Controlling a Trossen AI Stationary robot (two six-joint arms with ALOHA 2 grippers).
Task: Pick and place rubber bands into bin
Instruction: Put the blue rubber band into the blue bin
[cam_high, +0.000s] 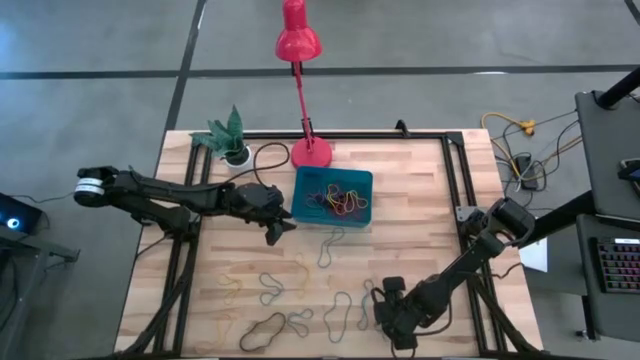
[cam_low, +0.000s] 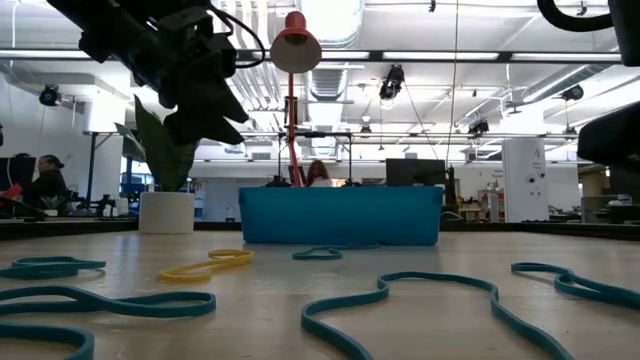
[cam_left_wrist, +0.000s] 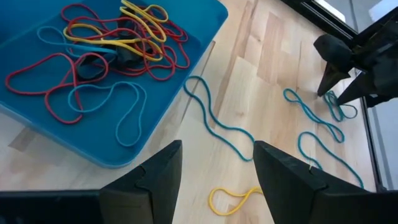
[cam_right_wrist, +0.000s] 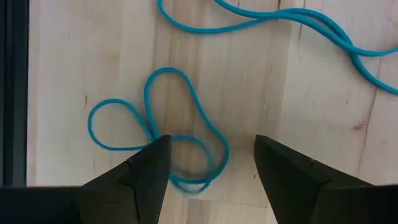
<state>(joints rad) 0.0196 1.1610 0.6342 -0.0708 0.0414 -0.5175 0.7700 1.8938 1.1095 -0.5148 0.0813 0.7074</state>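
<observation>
The teal bin (cam_high: 362, 180) sits at the table's far middle, and a tangle of red, yellow and blue rubber bands (cam_high: 335, 198) (cam_left_wrist: 112, 43) lies in it. Several loose bands lie flat on the wood nearer me, among them a blue one (cam_high: 330, 245) (cam_left_wrist: 217, 124), a yellow one (cam_left_wrist: 233, 198) (cam_low: 205, 265) and a black one (cam_high: 262, 330). My left gripper (cam_high: 277, 228) (cam_left_wrist: 217, 165) is open, raised above the table by the bin's near left corner. My right gripper (cam_high: 388, 303) (cam_right_wrist: 211, 155) is open near the table's near edge. Its fingers stand on either side of a twisted blue band (cam_right_wrist: 168, 130).
The red lamp's base (cam_high: 310, 152) stands just beyond the bin, and the white plant pot (cam_high: 236, 154) (cam_low: 166, 212) and a black cable loop (cam_high: 268, 156) lie to its left. Black frame rails (cam_high: 455, 190) run along the table's sides. People show in the room behind.
</observation>
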